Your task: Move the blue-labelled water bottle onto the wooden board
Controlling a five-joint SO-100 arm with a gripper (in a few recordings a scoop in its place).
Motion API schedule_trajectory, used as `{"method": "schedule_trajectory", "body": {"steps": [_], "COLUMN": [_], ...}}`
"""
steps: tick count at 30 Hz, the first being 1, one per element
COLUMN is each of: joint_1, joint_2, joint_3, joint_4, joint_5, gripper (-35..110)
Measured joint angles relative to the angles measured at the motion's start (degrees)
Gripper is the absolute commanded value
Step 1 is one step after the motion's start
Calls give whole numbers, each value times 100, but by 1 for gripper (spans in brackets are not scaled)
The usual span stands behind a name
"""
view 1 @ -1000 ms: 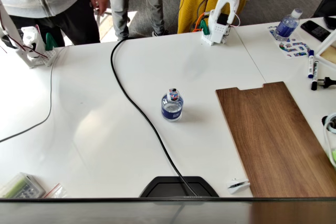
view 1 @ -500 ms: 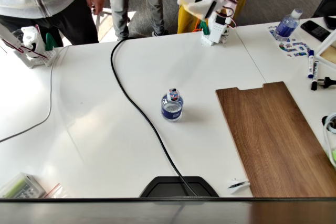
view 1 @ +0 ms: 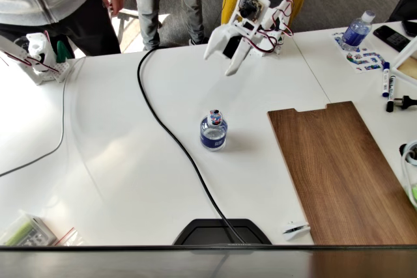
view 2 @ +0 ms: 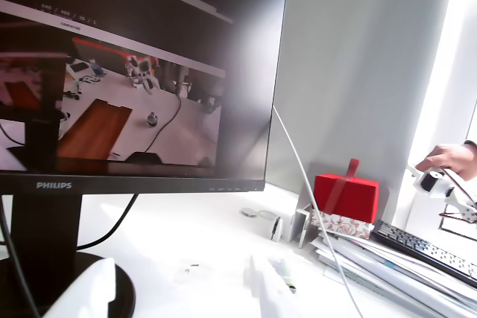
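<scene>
Gripper (view 1: 229, 56) hangs high with fingers apart, likely readied to drop over the blue-labelled water bottle (view 1: 214, 131), which stands upright on the white table (view 1: 117, 128) at its 6 o'clock. Wooden board (view 1: 342, 174) lies at the bottle's 3 o'clock, apart.

Bright daylight, glare on white table (view 1: 98, 161); wrist view overexposed, hazy at right

A black cable (view 1: 171, 136) is running across the white table (view 1: 104, 161) from its far edge to a black stand base (view 1: 221, 231) at the near edge. A taller bottle (view 1: 357, 30) is standing near the far right corner beside two markers (view 1: 387, 81). In the wrist view, a red box (view 2: 344, 196) is sitting on stacked papers (view 2: 387, 266).
</scene>
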Motion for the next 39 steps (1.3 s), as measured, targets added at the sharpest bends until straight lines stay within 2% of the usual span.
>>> {"method": "schedule_trajectory", "body": {"steps": [10,22,39], "joint_1": [-272,114,220], "joint_2": [-914,-1266,-1942], "joint_3": [0,-9,-44], "joint_4": [-571,-606,-1450], "joint_5": [-387,-501,-729], "gripper": [28,28,28]}}
